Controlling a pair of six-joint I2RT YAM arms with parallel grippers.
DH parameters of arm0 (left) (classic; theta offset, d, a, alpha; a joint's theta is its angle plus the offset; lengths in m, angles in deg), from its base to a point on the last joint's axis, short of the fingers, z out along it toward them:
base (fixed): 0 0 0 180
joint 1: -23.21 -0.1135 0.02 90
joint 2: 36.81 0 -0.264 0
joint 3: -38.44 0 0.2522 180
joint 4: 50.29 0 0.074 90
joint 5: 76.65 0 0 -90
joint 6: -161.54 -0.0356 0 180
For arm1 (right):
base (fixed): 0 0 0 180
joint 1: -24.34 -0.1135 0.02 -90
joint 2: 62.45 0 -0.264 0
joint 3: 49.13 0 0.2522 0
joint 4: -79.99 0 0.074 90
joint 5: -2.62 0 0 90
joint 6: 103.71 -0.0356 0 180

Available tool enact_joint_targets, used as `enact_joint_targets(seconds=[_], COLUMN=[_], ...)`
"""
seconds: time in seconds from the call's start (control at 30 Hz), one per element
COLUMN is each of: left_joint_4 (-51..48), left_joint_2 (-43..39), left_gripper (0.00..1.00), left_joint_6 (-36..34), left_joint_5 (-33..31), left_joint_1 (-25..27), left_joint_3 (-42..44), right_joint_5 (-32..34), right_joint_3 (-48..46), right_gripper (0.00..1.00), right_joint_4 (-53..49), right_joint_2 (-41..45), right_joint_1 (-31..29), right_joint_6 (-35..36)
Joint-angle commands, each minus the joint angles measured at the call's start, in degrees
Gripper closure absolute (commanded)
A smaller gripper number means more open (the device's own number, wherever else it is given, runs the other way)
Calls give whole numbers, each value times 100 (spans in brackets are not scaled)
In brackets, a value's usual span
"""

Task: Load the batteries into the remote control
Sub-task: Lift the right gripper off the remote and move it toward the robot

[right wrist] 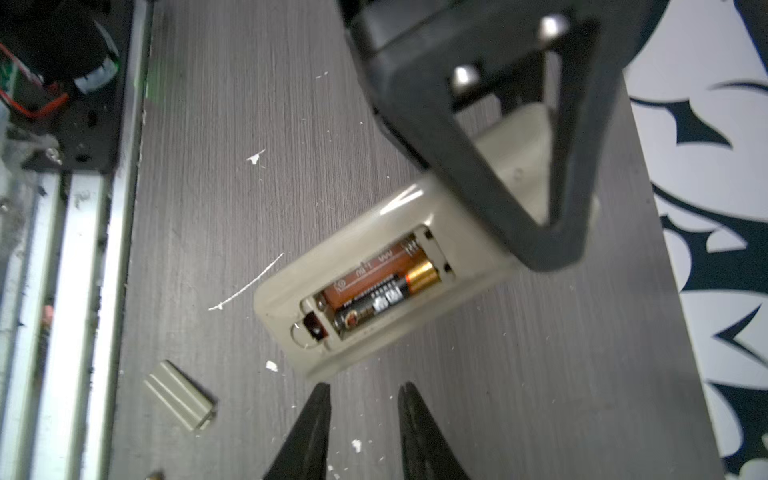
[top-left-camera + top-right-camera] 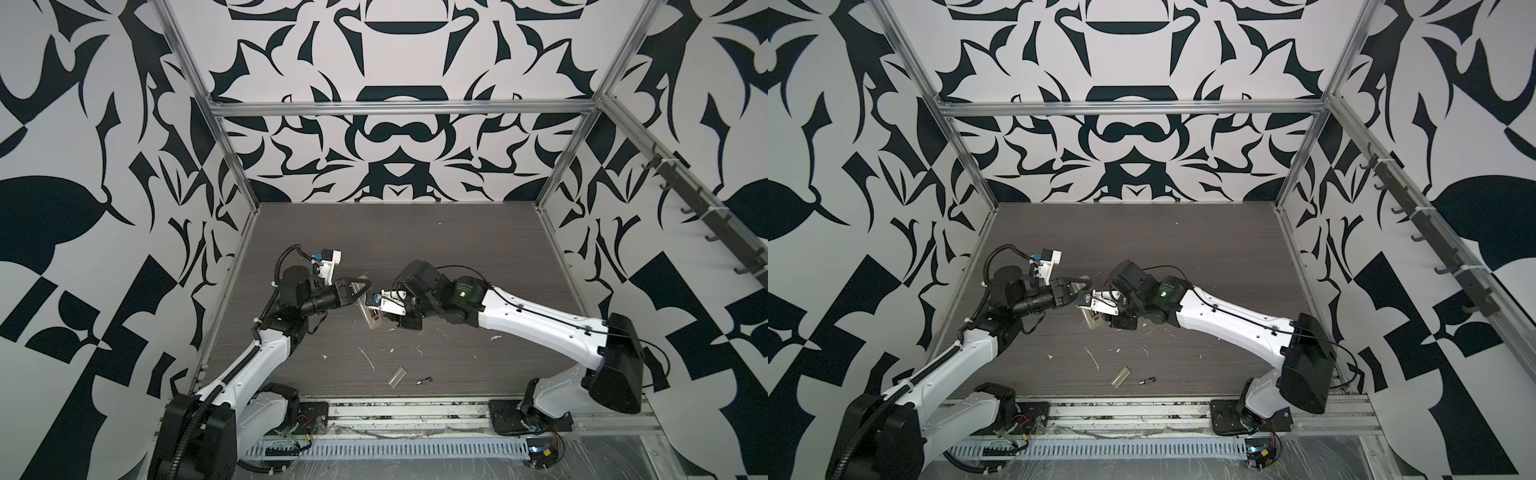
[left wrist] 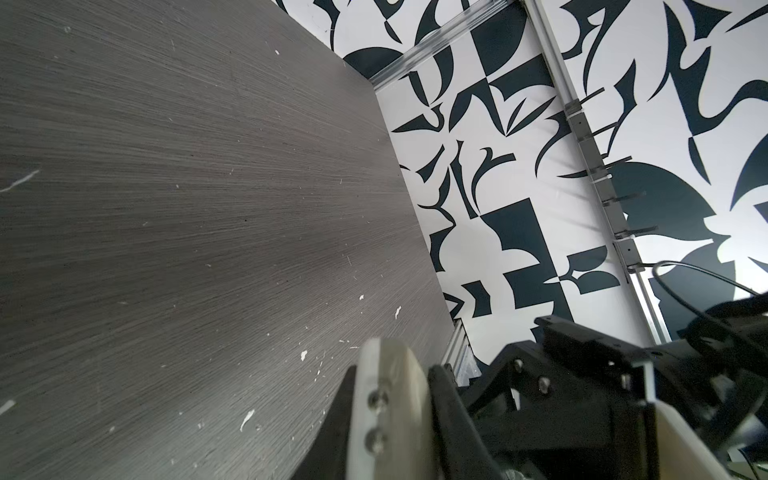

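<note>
The remote control (image 1: 286, 286) is held above the table, beige back showing, with its battery recess uncovered. One of the batteries (image 1: 386, 297) sits in one slot; the slot beside it is empty. My left gripper (image 3: 392, 374) is shut on the remote's far end, and one black finger (image 1: 498, 174) crosses over it. My right gripper (image 1: 363, 388) is open with nothing between its tips, just short of the remote's near end. In both top views the remote (image 2: 370, 320) (image 2: 1092, 322) sits between the left gripper (image 2: 368, 284) (image 2: 1090, 284) and the right gripper (image 2: 388, 319) (image 2: 1111, 322). The other battery (image 2: 424, 379) (image 2: 1146, 380) lies loose near the table's front edge.
The loose beige cover (image 2: 397, 376) (image 2: 1121, 376) (image 1: 180, 395) lies on the table beside the free battery. White scraps (image 2: 368, 357) are scattered over the front half of the dark table (image 2: 457, 249). A metal rail (image 2: 415, 409) runs along the front edge.
</note>
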Motion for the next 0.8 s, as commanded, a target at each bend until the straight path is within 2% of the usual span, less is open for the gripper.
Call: enact_joint_targets(seconds=[0.0,0.1,0.2,0.37,0.47,0.63,0.77], left_joint_4=[-104,-212,-436,-673,-654,-689,-744], left_joint_2=[40,-40,-86,-119,-24,-73,-150], left_gripper=[100,100,100,100,100,100,100], left_joint_6=[-81,-113,-251,-549,-558,-599,-666], left_joint_5=[-17,-120,-243,-717,-637,-710,-801], left_joint_1=[-74,-133,-153,-150,-151,-147,-151], left_joint_3=[-101,-75,-92,-40,-92,-58,-49], right_joint_5=[-17,-70,162,793,1487,2822,2792], right_joint_3=[-223,-407,-883,-1831,-2001,-1698,-1526], right_gripper=[56,48,40,19,12,8,8], right_joint_4=[-183,-453,-236,165,-171,-1453,-2054], right_joint_2=[505,790,1184,1814,1996,1924,1446], right_joint_1=[24,32,39,31,26,-342,-747], right_joint_6=[-472,-894,-1898,-4245,-5538,-7145,-7875])
